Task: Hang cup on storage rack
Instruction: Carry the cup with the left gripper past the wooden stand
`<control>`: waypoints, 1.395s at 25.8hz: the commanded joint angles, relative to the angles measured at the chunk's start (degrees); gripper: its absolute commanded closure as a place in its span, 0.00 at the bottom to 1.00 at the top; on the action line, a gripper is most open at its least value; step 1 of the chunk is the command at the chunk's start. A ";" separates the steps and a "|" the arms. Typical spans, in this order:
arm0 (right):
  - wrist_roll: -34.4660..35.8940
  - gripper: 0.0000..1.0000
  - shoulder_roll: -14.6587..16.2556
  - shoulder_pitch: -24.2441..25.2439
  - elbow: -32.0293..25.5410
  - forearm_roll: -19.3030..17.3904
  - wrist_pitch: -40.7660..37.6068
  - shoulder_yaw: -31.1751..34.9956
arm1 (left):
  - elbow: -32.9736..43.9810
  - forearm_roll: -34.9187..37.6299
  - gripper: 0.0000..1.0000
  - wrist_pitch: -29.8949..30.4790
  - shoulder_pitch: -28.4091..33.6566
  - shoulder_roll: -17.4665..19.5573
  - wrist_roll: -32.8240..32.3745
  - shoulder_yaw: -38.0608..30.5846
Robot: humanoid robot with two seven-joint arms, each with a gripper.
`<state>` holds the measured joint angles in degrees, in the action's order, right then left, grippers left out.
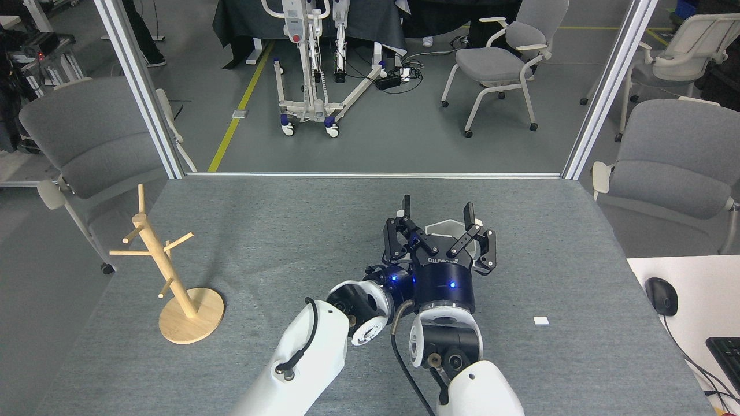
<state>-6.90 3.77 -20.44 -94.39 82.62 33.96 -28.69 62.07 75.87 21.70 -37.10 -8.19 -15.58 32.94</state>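
The white cup (pixel 444 227) is held in my left gripper above the grey table (pixel 289 231) right of centre, with only slivers of its hexagonal rim showing. My right gripper (pixel 437 207) is over it and covers most of it. It is open, its two fingertips wide apart and pointing away from me. My left gripper (pixel 395 269) is tucked against the right one's left side at the cup, and its fingers are hidden. The wooden storage rack (pixel 167 271) stands at the left edge with bare pegs, far from both arms.
A small white tag (pixel 541 320) lies on the table to the right. A white desk with a mouse (pixel 661 296) and a keyboard (pixel 725 355) adjoins the right side. Grey chairs (pixel 87 144) stand beyond the table's left and right edges.
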 commanded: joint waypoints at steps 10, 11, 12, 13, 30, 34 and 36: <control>3.21 0.01 7.57 -0.12 0.96 -16.97 -19.28 24.38 | 7.54 0.77 1.00 -0.08 11.27 5.38 0.64 -4.11; 3.12 0.01 9.06 0.14 2.10 -18.63 -22.97 27.37 | 9.91 0.77 1.00 -0.08 12.85 6.43 0.64 -5.69; 2.86 0.01 10.20 0.14 3.24 -19.43 -26.40 29.83 | 12.11 0.77 1.00 -0.08 14.34 7.31 0.64 -7.18; 2.68 0.01 11.17 0.58 4.74 -19.51 -29.47 31.94 | 14.39 0.77 1.00 0.00 15.83 8.37 0.64 -8.77; 4.35 0.01 7.39 19.65 7.46 -2.11 -46.70 40.29 | 36.98 0.77 1.00 6.77 43.08 17.60 9.78 -39.44; 9.01 0.01 6.77 19.57 7.73 -2.11 -46.35 40.38 | 37.07 0.68 1.00 10.72 48.09 17.60 14.35 -49.37; 9.36 0.01 6.77 19.48 7.55 -2.11 -46.70 40.29 | 36.98 0.68 1.00 14.86 50.64 17.60 16.98 -55.61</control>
<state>1.01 10.77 -1.02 -86.63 80.40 -12.40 11.61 99.04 76.62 32.02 9.66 9.36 -2.04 -14.30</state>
